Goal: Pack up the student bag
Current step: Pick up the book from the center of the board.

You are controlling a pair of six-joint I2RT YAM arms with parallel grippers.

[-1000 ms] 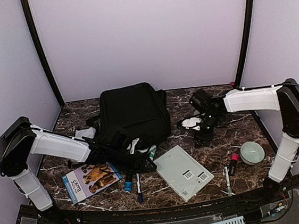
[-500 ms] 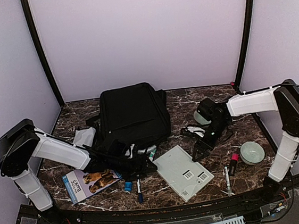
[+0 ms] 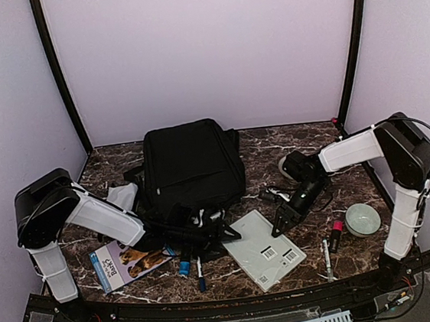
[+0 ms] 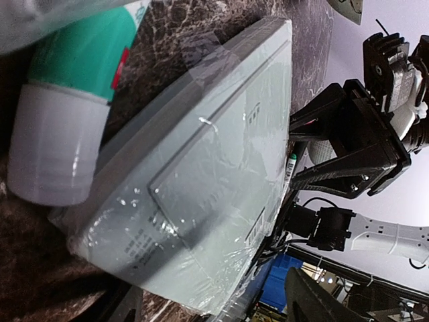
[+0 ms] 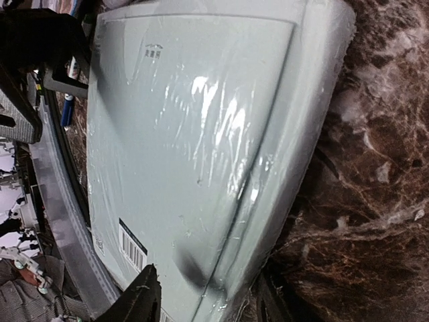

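The student bag point(image 3: 192, 163) is a large black backpack lying flat at the back middle of the table. A pale grey plastic-wrapped flat box point(image 3: 264, 248) lies in front of it to the right. My left gripper point(image 3: 216, 234) is open at the box's left corner, by the bag's front edge. In the left wrist view the box point(image 4: 201, 188) fills the frame between my open fingers point(image 4: 315, 302). My right gripper point(image 3: 283, 221) is open at the box's far right edge. In the right wrist view its fingers point(image 5: 141, 295) straddle the edge of the box point(image 5: 201, 134).
A teal tube with a white cap point(image 4: 60, 134) lies beside the box. A dog book point(image 3: 129, 261) and markers point(image 3: 184, 266) lie at front left. A green bowl point(image 3: 362, 218), a red stick point(image 3: 335, 234) and a pen point(image 3: 326, 255) are at front right.
My right gripper has come forward and down from the back right to the box's far edge. My left gripper has moved right along the bag's front edge to the box's corner.
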